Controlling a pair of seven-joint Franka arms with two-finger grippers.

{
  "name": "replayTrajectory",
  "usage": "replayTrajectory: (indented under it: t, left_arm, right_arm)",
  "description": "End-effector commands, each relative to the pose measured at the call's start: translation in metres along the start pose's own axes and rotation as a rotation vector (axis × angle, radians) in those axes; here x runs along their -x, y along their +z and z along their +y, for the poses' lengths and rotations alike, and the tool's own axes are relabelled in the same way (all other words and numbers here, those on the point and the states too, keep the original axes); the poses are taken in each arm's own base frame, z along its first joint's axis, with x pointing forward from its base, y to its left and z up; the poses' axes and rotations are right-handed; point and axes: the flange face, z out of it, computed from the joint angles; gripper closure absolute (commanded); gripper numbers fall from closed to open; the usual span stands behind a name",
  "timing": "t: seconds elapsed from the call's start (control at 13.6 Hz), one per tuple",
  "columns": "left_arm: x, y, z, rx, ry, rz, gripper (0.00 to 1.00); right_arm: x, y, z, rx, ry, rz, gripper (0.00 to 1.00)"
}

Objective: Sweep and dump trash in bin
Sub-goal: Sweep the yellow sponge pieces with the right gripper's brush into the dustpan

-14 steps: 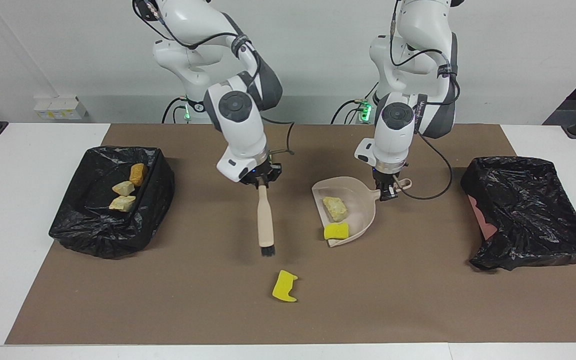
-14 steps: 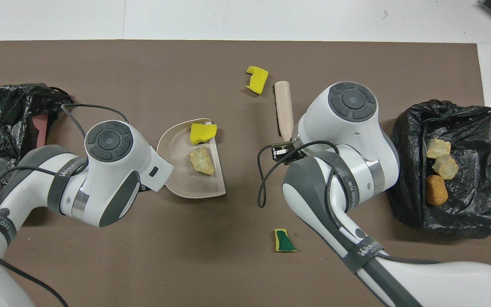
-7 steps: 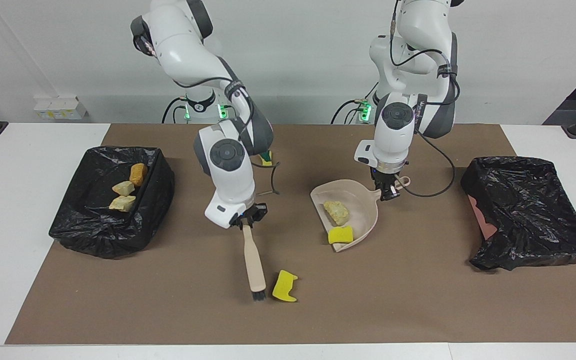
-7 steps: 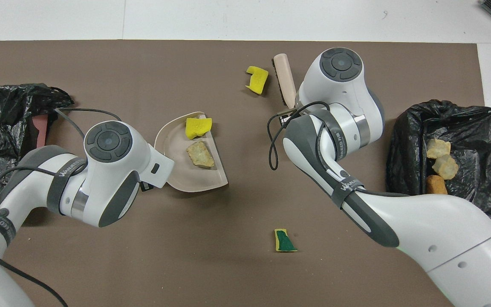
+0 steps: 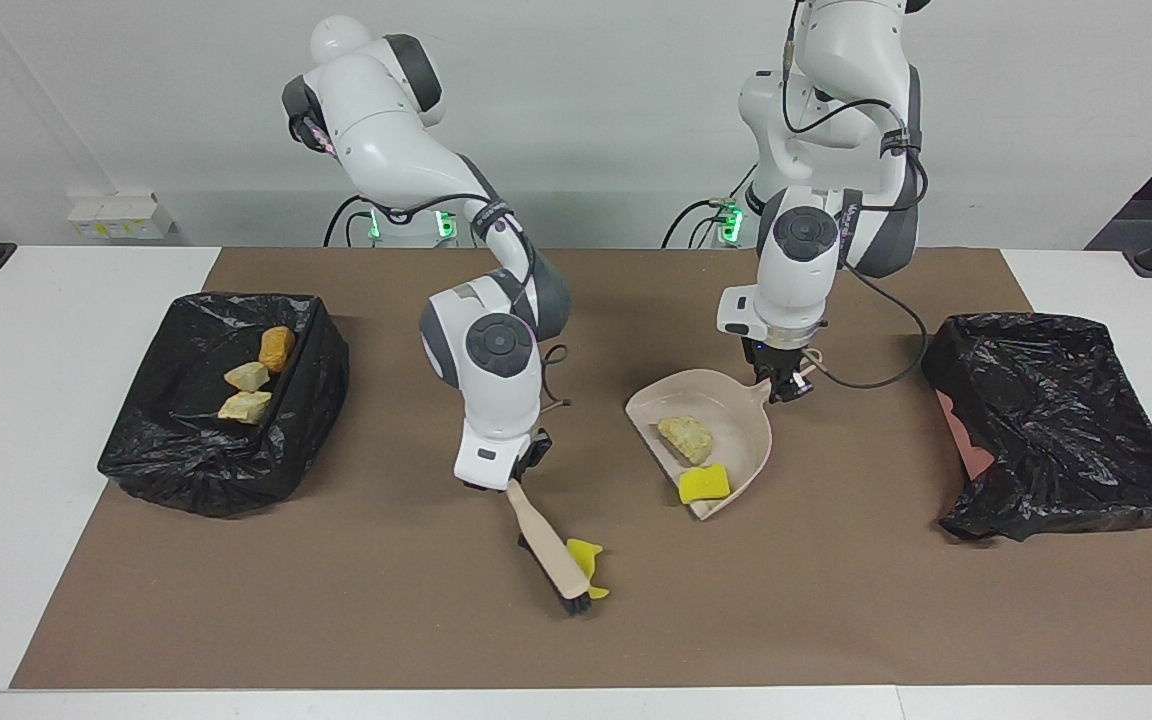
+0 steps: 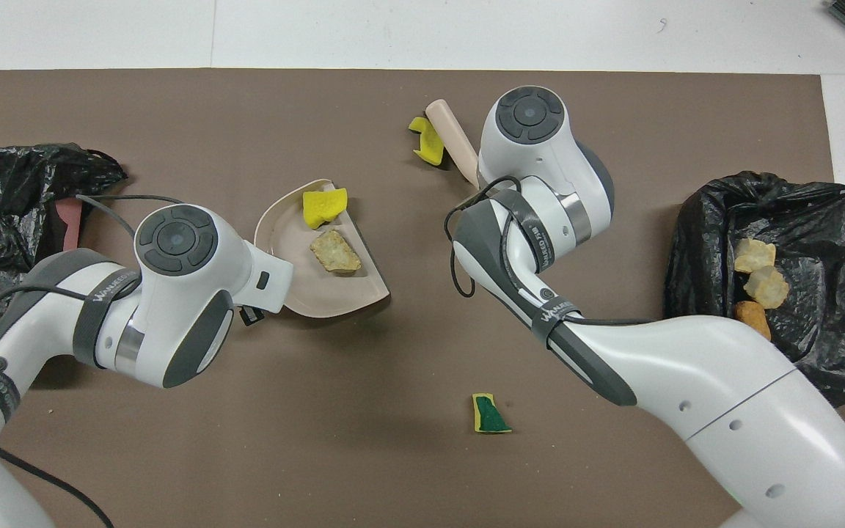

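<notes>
My right gripper is shut on the handle of a beige brush. The brush slants down to the mat, and its black bristles touch a yellow sponge scrap. Brush and scrap also show in the overhead view. My left gripper is shut on the handle of the beige dustpan, which rests on the mat. The pan holds a bread-like chunk and a yellow scrap. A green-backed scrap lies nearer to the robots, hidden in the facing view.
A black-bagged bin at the right arm's end of the table holds three bread-like chunks. A second black-bagged bin sits at the left arm's end. A brown mat covers the white table.
My right gripper swung the brush farther from the robots and onto the yellow scrap, nudging it. My left gripper shifted and turned the dustpan a little toward the brush.
</notes>
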Motion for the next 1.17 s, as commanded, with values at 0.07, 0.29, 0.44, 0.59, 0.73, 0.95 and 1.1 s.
replayTrajectory:
  t: [0.07, 0.29, 0.44, 0.59, 0.73, 0.95, 1.1]
  left_arm:
    - [0.005, -0.003, 0.005, -0.01, -0.026, 0.017, 1.0]
    - [0.004, -0.004, 0.006, -0.012, -0.025, 0.019, 1.0]
    - [0.004, -0.004, 0.006, -0.013, -0.022, 0.019, 1.0]
    - [0.004, -0.004, 0.006, -0.011, -0.022, 0.018, 1.0]
    - [0.005, -0.004, 0.006, -0.011, -0.013, 0.017, 1.0]
    - [0.004, -0.004, 0.005, -0.016, 0.08, 0.021, 1.0]
    - [0.006, -0.004, 0.004, -0.017, 0.167, 0.021, 1.0]
  right_arm:
    - [0.012, -0.006, -0.062, -0.042, -0.109, -0.073, 1.0]
    - [0.036, -0.022, -0.104, -0.138, -0.11, -0.102, 1.0]
    - [0.055, -0.026, -0.138, -0.251, -0.053, -0.165, 1.0]
    - [0.068, -0.047, -0.159, -0.261, -0.008, -0.181, 1.0]
    - [0.082, -0.064, -0.156, -0.244, -0.004, -0.224, 1.0]
    - [0.097, -0.089, -0.137, -0.212, 0.124, -0.27, 1.0]
    - [0.106, -0.101, -0.137, -0.184, 0.217, -0.302, 1.0]
